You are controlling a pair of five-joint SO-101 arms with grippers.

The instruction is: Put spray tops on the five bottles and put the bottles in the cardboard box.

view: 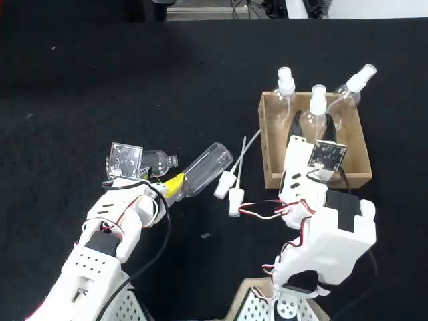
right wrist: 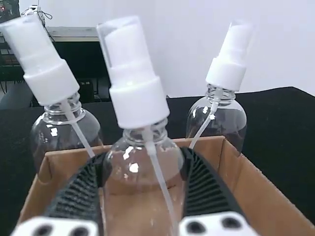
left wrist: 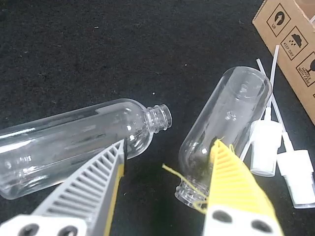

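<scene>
The left gripper (left wrist: pixel 168 144), one finger grey and one yellow, has its fingers apart and clasps nothing. It sits low over the black cloth table (view: pixel 100 80). Two clear, uncapped plastic bottles lie on their sides there. The first bottle (left wrist: pixel 74 147) runs beneath the grey finger; its base is cut off at the frame edge, and from above it is largely hidden behind the wrist camera (view: pixel 126 161). The second bottle (left wrist: pixel 231 113) lies with its open neck beside the yellow finger; contact cannot be confirmed. Two loose white spray tops (left wrist: pixel 266 147) with dip tubes lie just beside the second bottle, between it and the brown cardboard box (view: pixel 265 144). Three capped bottles (view: pixel 283 100) are in the box, the right one leaning outward. The right gripper (right wrist: pixel 145 162), black-fingered, is closed against the sides of the middle capped bottle (right wrist: pixel 133 169). That bottle's base is cut off by the frame edge, and the right arm covers the near part of the box from above.
</scene>
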